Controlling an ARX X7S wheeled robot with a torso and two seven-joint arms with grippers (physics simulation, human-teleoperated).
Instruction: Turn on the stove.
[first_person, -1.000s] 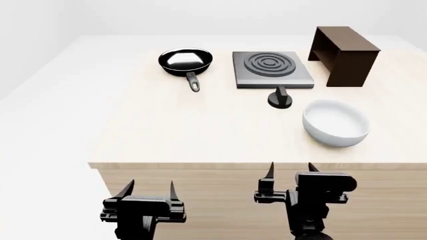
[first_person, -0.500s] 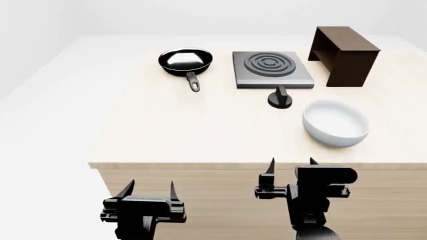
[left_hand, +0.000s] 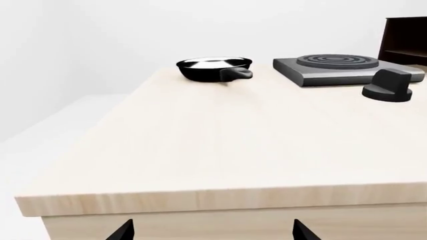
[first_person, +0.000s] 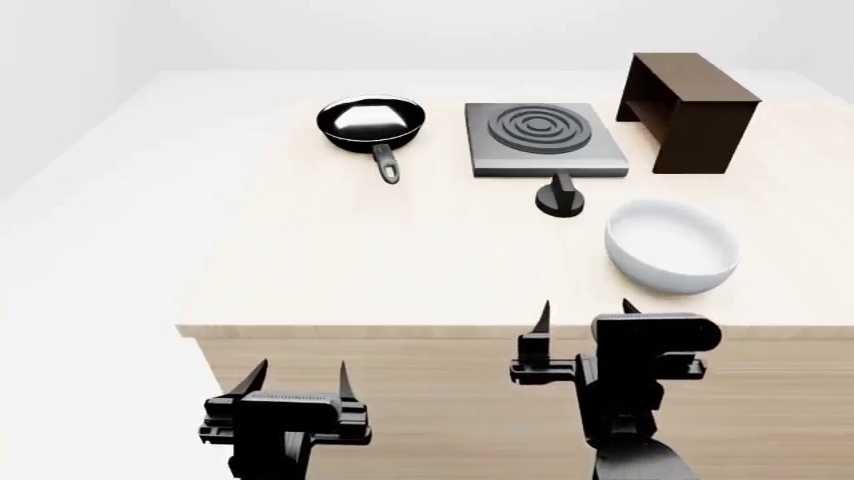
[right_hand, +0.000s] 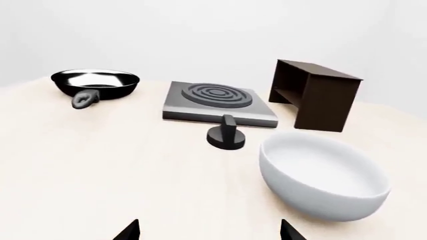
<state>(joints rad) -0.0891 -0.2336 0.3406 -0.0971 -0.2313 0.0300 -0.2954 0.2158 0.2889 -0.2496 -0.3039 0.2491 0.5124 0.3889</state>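
The stove (first_person: 545, 138) is a flat grey square hotplate with ring burner at the table's back, also in the right wrist view (right_hand: 218, 101) and left wrist view (left_hand: 343, 70). Its black ridged knob (first_person: 559, 195) sits just in front of it, also in the right wrist view (right_hand: 227, 134) and left wrist view (left_hand: 388, 86). My left gripper (first_person: 296, 381) is open and empty, below the table's front edge. My right gripper (first_person: 585, 318) is open and empty at the front edge, well short of the knob.
A black frying pan (first_person: 372, 125) lies left of the stove. A white bowl (first_person: 671, 246) sits in front of and right of the knob. A dark brown shelf (first_person: 687, 110) stands at the back right. The wooden table's front edge (first_person: 400, 330) is near both grippers.
My right gripper has risen a little and edged right, its fingertips now at the table's front edge. The left gripper has not moved.
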